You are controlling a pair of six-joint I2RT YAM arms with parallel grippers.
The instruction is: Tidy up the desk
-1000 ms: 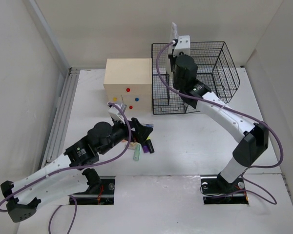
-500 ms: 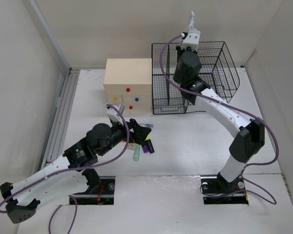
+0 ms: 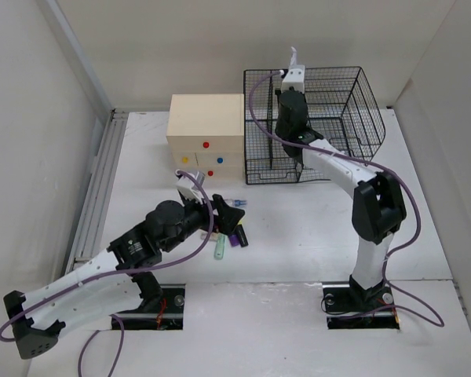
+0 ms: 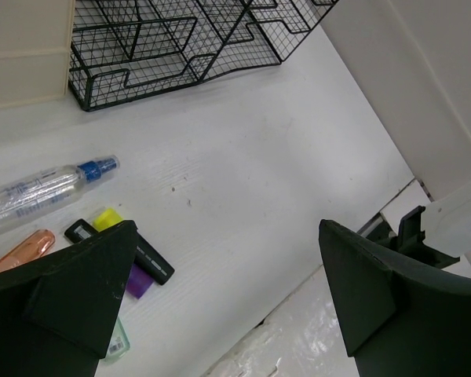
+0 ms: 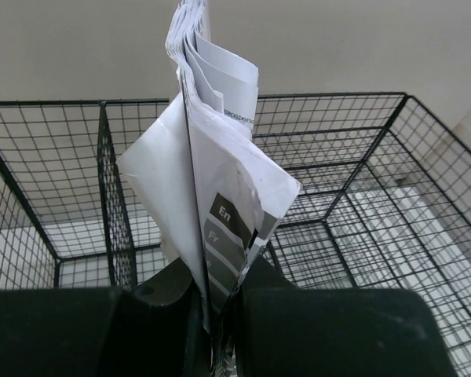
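Desk: white, walled, beneath both arms. Spray bottle and markers lie loose on it. Left gripper spread wide, empty, above them. Right gripper nearly closed, pinching folded leaflet over wire rack beside drawer box.

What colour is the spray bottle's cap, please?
The cap is blue, seen best in the left wrist view.

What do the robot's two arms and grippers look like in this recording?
Both the left arm and right arm have white links, black joint housings and a purple cable looped alongside. The left gripper and right gripper have blocky matte black fingers. No markings are legible.
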